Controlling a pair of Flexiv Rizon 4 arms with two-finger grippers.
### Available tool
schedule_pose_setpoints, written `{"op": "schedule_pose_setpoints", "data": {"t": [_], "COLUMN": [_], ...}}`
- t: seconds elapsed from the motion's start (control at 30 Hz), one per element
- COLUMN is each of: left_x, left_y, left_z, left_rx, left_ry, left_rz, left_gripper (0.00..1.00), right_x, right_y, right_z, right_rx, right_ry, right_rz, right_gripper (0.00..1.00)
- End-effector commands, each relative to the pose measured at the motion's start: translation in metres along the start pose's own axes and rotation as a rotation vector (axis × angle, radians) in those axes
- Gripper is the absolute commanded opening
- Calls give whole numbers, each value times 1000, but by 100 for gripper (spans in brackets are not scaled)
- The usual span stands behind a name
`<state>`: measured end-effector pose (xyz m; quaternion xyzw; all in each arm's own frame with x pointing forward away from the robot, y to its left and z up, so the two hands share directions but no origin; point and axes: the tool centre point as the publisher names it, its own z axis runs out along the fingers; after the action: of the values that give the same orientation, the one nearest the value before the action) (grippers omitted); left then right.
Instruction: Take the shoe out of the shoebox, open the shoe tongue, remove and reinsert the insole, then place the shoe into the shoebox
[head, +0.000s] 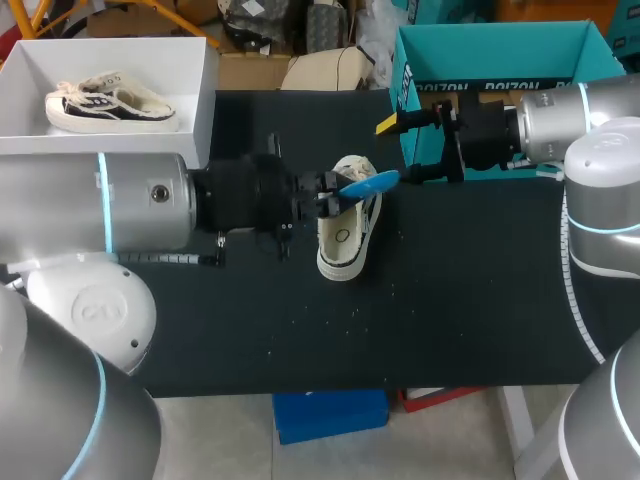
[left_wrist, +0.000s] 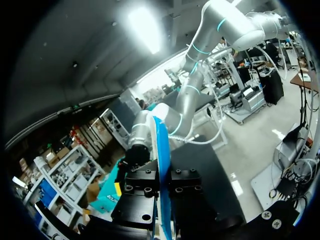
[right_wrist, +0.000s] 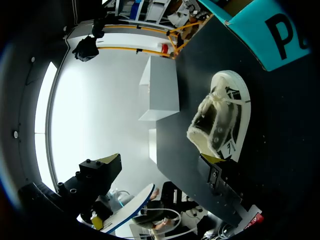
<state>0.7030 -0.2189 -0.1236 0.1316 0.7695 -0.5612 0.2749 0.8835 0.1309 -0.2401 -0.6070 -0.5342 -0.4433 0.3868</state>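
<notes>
Shoe (head: 343, 235) lay on the worktop (head: 450, 300), out of the teal shoebox (head: 490, 55) beyond it; left hand (head: 335, 197) pinched the blue insole (head: 372, 184) above the shoe — removal done; right hand (head: 398, 150), beside the shoe, gaped empty; reinsertion and boxing apparently remained.

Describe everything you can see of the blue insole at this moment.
The insole is a thin, flexible-looking strip. One face is bright blue, and the right wrist view shows the other is whitish. It is out of the shoe and held in the air, over the shoe's opening as seen in the head view. The left gripper has its jaws clamped on one end from both sides, and the free end sticks out beyond them. Nothing else visibly touches it.
</notes>
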Motion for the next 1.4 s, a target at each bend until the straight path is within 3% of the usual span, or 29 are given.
{"op": "schedule_pose_setpoints", "data": {"t": [0.03,0.23,0.3,0.43,0.7,1.3,1.4], "left_x": [3,3,14,29,33,33,40], "left_y": [4,4,8,24,54,54,56], "left_z": [-6,-6,-7,-10,-23,-23,-16], "left_rx": [416,416,513,558,605,605,664], "left_ry": [-5,-5,5,36,90,90,90], "left_rz": [4,4,80,207,460,460,608], "left_gripper": [0,0,0,0,0,0,0], "right_x": [0,0,0,0,0,0,0], "right_y": [0,0,0,0,0,0,0], "right_z": [2,2,2,2,2,2,2], "right_rx": [-3,-3,-3,-3,-3,-3,-3], "right_ry": [1,1,1,1,1,1,1], "right_rz": [-1,-1,-1,-1,-1,-1,-1], "right_gripper": [100,100,100,100,100,100,100]}}
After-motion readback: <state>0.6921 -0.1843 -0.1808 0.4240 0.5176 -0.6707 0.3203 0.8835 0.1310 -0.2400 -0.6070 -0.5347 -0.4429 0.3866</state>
